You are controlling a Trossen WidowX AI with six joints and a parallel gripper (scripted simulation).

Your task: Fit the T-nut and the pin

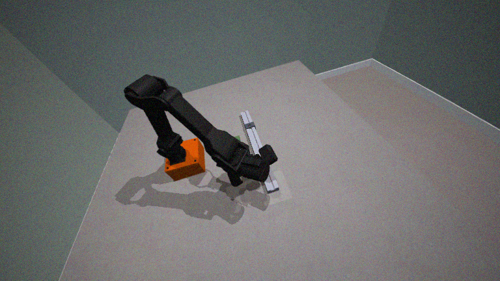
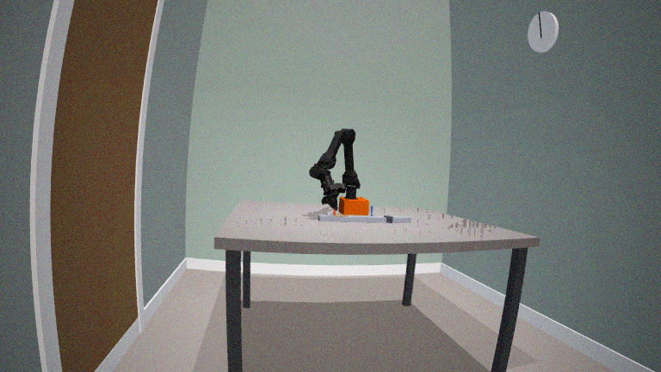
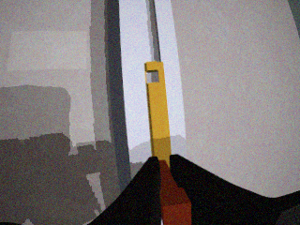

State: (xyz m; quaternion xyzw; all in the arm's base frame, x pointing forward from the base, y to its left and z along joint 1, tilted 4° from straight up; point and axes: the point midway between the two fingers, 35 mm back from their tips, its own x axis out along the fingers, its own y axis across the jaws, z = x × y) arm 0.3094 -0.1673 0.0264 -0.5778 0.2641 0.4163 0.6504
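The gripper [image 2: 335, 208] [image 3: 164, 159] is shut on the orange handle [image 2: 335, 212] [image 3: 176, 206], low over the rail's near end in the top view. The brass T-nut [image 3: 159, 112] points away from the fingertips, lined up with the slot [image 3: 154, 28] of the aluminum rail [image 1: 253, 136] [image 2: 350, 219] [image 3: 136, 94]. Its visible part shows above the slot's lips; its height over them is unclear. The dark bracket [image 1: 250, 125] [image 2: 388, 219] sits across the rail toward its far end. The blue pin [image 2: 372, 210] stands upright. The green tray [image 1: 237, 138] is mostly hidden by the arm.
The orange base block [image 1: 191, 158] [image 2: 354, 206] carries the arm on the table [image 1: 313, 226] [image 2: 379, 242]. The arm crosses over the rail's middle in the top view. A pale patch [image 1: 284, 185] lies around the rail's near end.
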